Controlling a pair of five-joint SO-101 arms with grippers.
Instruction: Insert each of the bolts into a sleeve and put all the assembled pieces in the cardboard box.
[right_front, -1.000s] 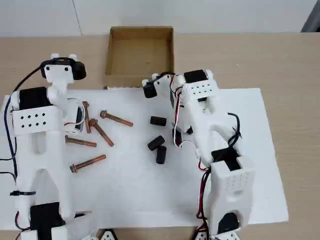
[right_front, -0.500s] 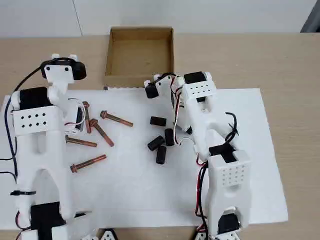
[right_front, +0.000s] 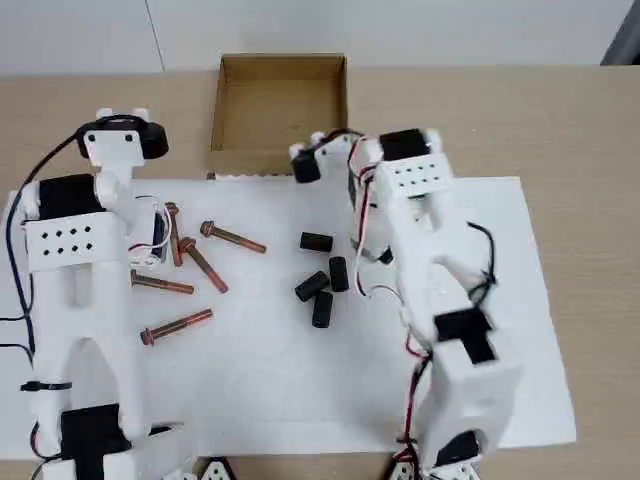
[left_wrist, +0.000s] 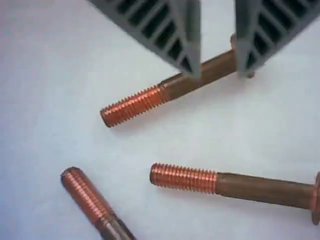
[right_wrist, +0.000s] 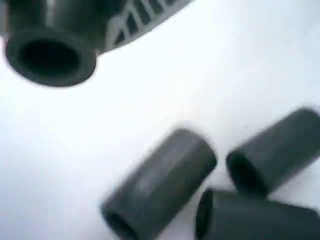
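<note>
Left gripper (left_wrist: 218, 69) jaws apart, straddling the shank of one copper-coloured threaded bolt (left_wrist: 150, 100) lying on the white paper sheet (right_front: 300, 390); two more bolts (left_wrist: 235, 186) lie just beside it. Right gripper (right_wrist: 65, 25) is clamped on a black cylindrical sleeve (right_wrist: 50, 57), bore towards the wrist camera, with three loose sleeves (right_wrist: 160, 185) bunched together on the sheet beyond it. Brown cardboard box (right_front: 280, 110) sits at the sheet's far edge on the wooden worktop (right_front: 580, 120). All visible bolts and sleeves are outside it.

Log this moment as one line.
left tool open over bolt | right tool holding sleeve | no pieces in cardboard box
</note>
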